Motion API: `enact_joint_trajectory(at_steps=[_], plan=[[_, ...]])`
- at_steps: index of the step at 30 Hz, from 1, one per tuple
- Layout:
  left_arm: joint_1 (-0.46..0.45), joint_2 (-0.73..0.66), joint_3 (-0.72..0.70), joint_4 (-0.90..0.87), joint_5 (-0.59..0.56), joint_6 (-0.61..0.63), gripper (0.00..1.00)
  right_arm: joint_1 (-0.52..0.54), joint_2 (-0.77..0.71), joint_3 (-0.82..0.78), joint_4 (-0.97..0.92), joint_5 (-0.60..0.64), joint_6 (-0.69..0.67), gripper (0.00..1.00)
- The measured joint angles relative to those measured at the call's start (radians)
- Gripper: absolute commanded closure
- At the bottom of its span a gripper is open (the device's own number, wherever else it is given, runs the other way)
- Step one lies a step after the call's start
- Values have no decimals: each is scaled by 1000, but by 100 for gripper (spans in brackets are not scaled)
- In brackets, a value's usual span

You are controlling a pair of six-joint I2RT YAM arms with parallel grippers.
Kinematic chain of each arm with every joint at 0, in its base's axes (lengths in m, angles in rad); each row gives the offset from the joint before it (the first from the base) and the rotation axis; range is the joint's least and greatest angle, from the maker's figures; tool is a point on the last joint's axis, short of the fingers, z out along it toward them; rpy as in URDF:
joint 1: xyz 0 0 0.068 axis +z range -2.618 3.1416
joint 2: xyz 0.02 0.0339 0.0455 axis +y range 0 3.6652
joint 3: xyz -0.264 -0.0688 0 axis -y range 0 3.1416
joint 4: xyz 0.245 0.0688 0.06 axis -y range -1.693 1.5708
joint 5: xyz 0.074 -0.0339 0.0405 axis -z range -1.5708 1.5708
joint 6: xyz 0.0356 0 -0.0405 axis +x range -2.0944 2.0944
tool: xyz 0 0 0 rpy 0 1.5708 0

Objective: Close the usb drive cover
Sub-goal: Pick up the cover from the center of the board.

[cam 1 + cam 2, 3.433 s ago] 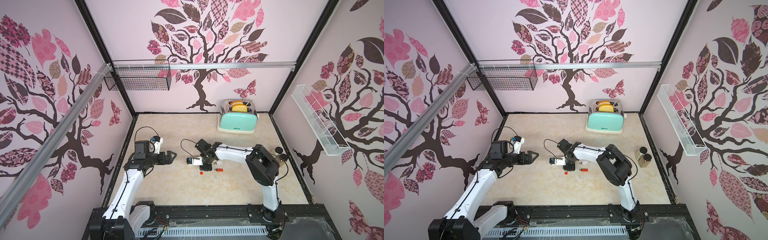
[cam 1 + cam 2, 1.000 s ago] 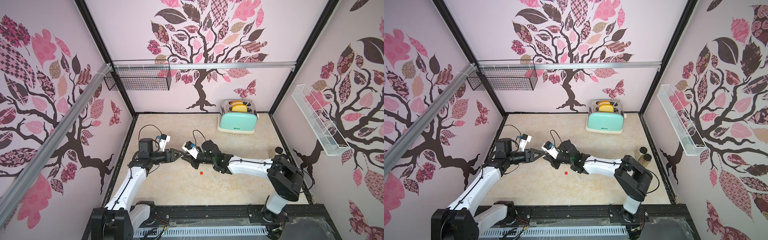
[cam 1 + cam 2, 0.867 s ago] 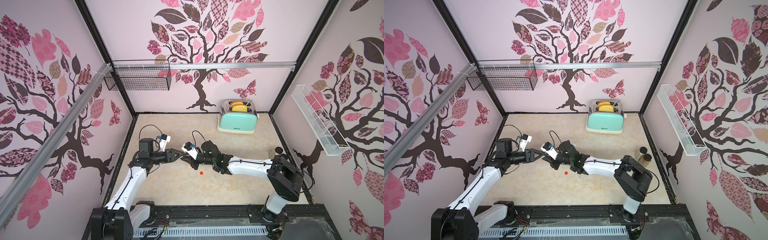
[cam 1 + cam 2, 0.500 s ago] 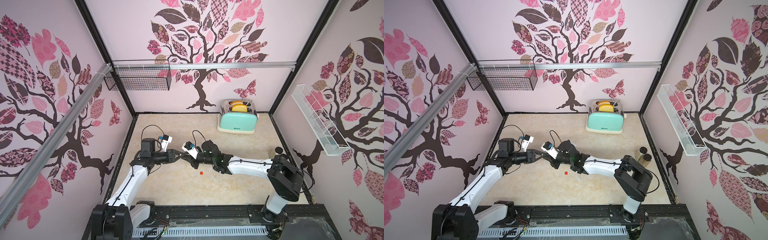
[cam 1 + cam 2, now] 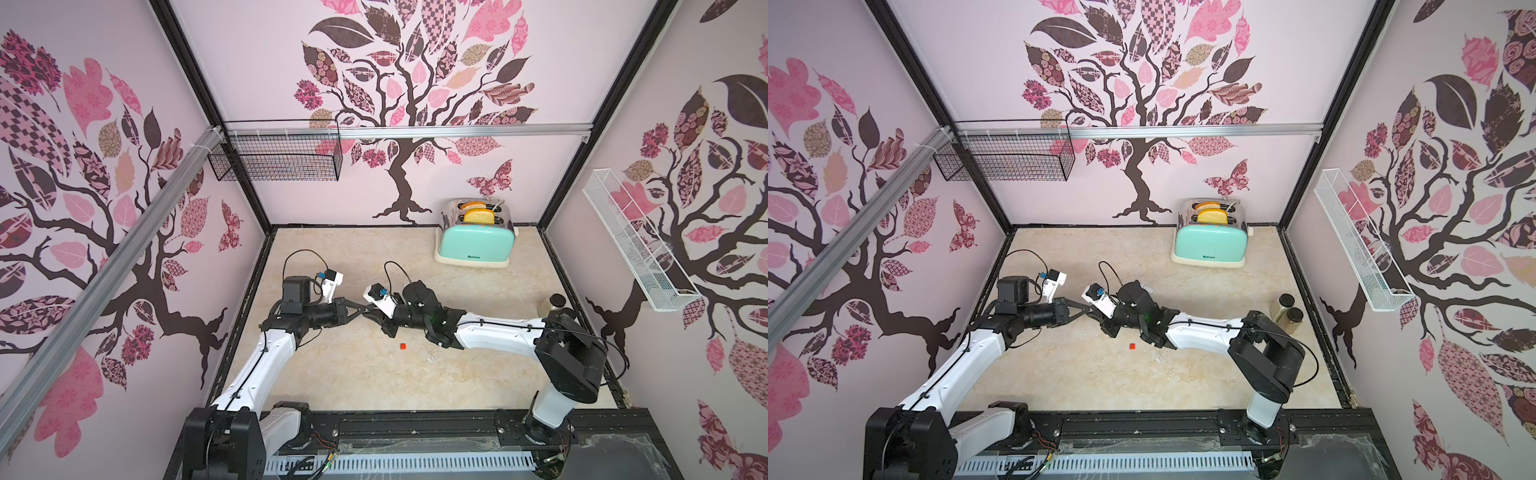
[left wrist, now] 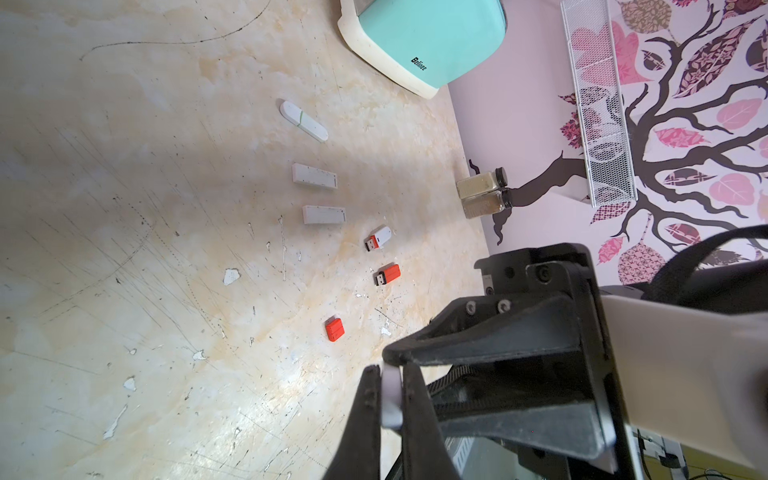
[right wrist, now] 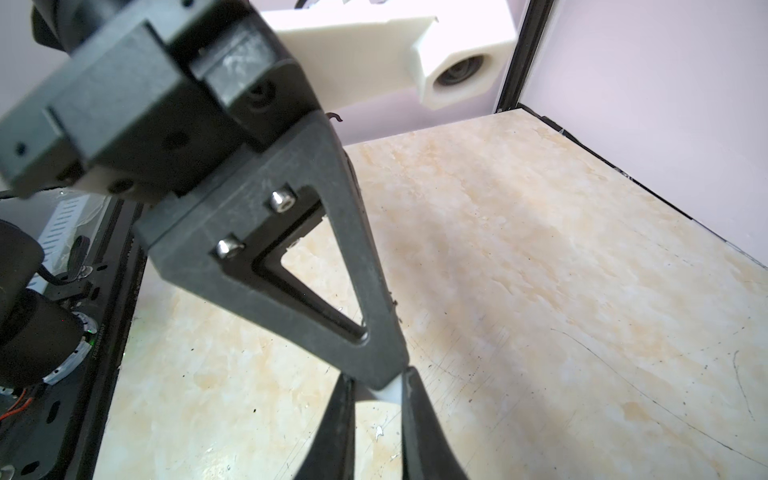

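Note:
Both grippers meet tip to tip above the table's left middle in both top views: left gripper (image 5: 361, 309) and right gripper (image 5: 369, 312). A small white piece of the usb drive (image 6: 390, 395) sits pinched between the left gripper's (image 6: 390, 370) shut fingers. In the right wrist view the right gripper (image 7: 376, 384) is shut on the same white usb drive (image 7: 392, 392), and the left finger's tip (image 7: 374, 365) covers part of it. I cannot tell the cover from the body. A loose red cap (image 5: 402, 345) lies on the table below them.
Several other usb drives lie on the table under the right arm: a white oval one (image 6: 303, 120), two white blocks (image 6: 314, 177), two with bare metal plugs (image 6: 387, 275). A mint toaster (image 5: 476, 243) stands at the back right. Two jars (image 5: 1285, 311) stand by the right wall.
The left gripper slid right to the right gripper's tips and closed on the white piece. The right arm, which lifted off the table earlier, has hardly moved in the last second.

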Motion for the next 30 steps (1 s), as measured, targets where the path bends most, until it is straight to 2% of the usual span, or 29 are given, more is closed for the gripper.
enact_joint_trajectory(at_steps=[4,7,11,15,19,30], plan=[[1,0,3,-13,-5,11,100,2,-12,-8,-21,17,-24,60],[4,0,3,-17,-12,17,100,-2,-63,-44,-51,19,-45,52],[12,4,14,-37,-27,27,100,-19,-141,-96,-111,9,-60,34],[15,16,25,-48,-40,42,100,-52,-202,-145,-194,4,-68,24],[16,23,36,-60,-59,56,100,-106,-227,-145,-305,4,-68,19],[52,28,49,-103,-93,87,100,-261,-209,-48,-600,23,-37,16]])
